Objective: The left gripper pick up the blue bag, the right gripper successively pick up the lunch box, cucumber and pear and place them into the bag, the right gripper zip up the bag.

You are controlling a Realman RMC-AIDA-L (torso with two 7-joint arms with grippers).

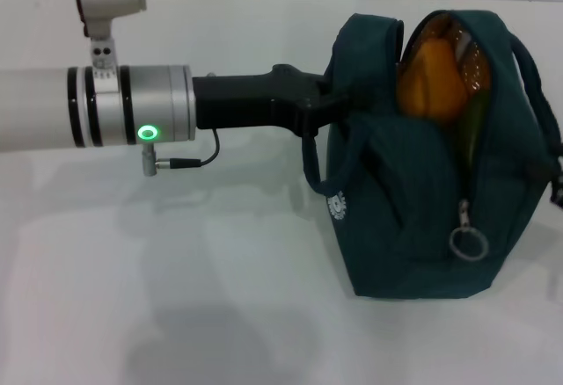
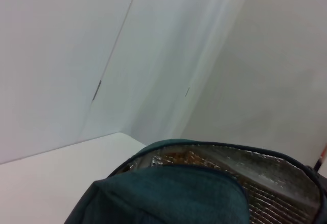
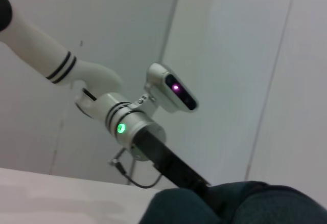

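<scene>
The blue bag (image 1: 405, 227) stands on the white table at the right, its zipper open and the metal ring pull (image 1: 468, 243) hanging at the near end. My left gripper (image 1: 332, 104) reaches in from the left and is shut on the bag's near rim by a handle. The orange-yellow pear (image 1: 429, 79) lies in the opening on top, and a green strip of the cucumber (image 1: 471, 130) shows beside it. The lunch box is hidden. The left wrist view shows the bag's rim (image 2: 168, 198) and foil lining (image 2: 271, 193). The right gripper's fingertips show at the bag's right side.
The white table (image 1: 176, 297) spreads out to the left and in front of the bag. A white wall stands behind it. The right wrist view shows my left arm (image 3: 133, 127) with its green light, and the bag's top (image 3: 245, 203) below it.
</scene>
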